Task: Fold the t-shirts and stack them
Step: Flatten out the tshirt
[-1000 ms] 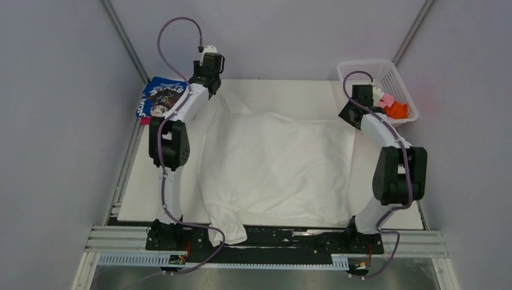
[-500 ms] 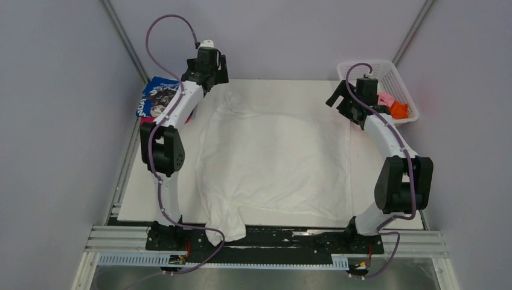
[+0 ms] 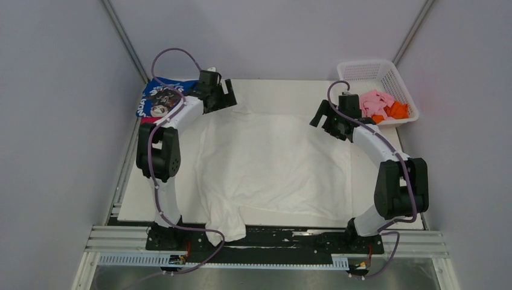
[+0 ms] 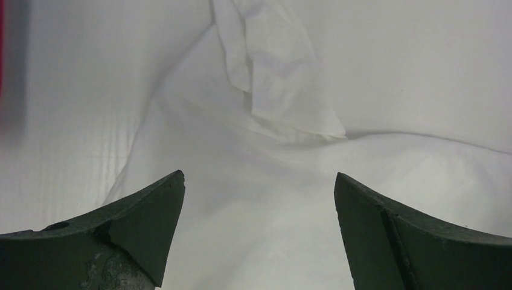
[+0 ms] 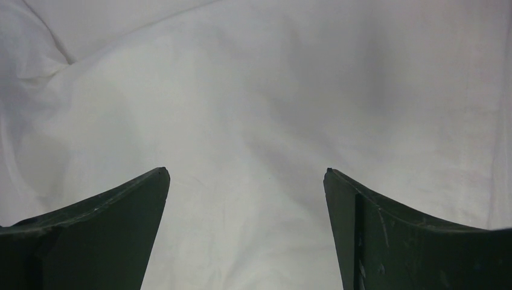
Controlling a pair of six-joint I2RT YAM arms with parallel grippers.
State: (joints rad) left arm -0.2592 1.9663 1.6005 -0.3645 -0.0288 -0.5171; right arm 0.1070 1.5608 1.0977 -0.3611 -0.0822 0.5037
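A large white t-shirt [image 3: 272,163] lies spread on the table, its printed side not showing, one sleeve hanging over the near edge. My left gripper [image 3: 229,95] is open above its far left corner; the left wrist view [image 4: 259,181] shows white cloth and a folded sleeve [image 4: 272,78] between the fingers. My right gripper [image 3: 323,116] is open above the far right part of the shirt, with only white cloth under it in the right wrist view [image 5: 246,175]. A folded blue t-shirt [image 3: 160,96] with white lettering lies at the far left. Pink [image 3: 374,103] and orange [image 3: 396,110] t-shirts lie in the basket.
The white lattice basket [image 3: 368,65] stands at the far right corner of the table. A magenta sliver [image 4: 2,48] shows at the left edge of the left wrist view. Grey walls close in both sides and the back.
Both grippers have moved from the far corners inward and nearer over the shirt's far edge. The white shirt, puffed up before, now lies flatter.
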